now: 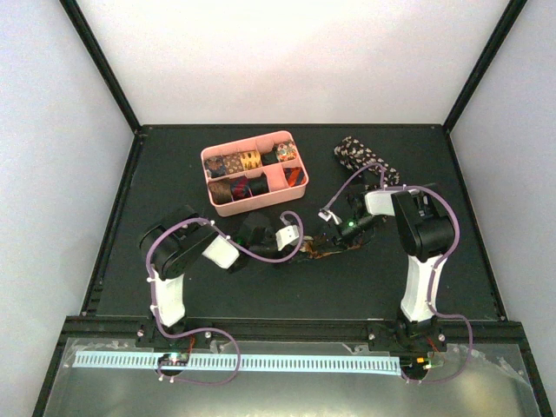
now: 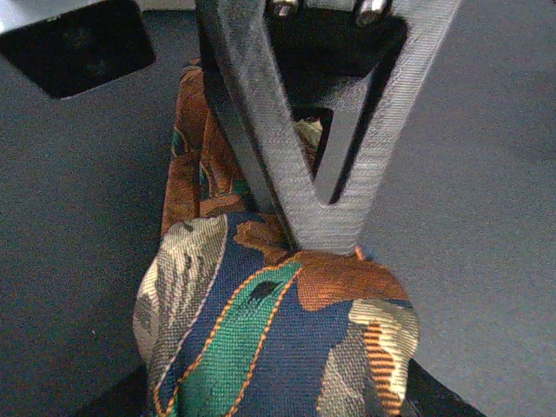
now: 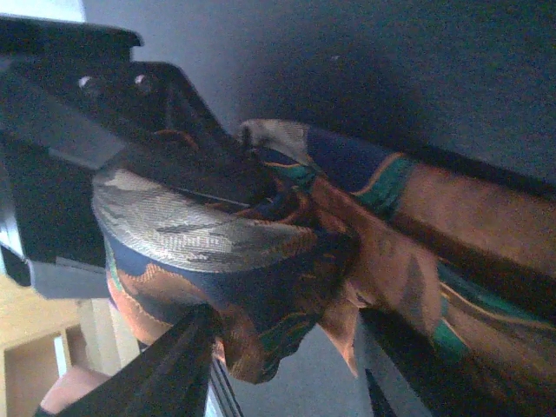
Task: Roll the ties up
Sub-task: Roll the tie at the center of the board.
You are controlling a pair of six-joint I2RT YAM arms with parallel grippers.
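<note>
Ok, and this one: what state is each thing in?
patterned tie: partly rolled, held by both grippers
left gripper: shut on the patterned tie
right gripper: shut on its rolled end
speckled tie: unrolled, lying loose at the back right
pink tray: several compartments filled
rolled ties: rolled, sitting in the tray
</note>
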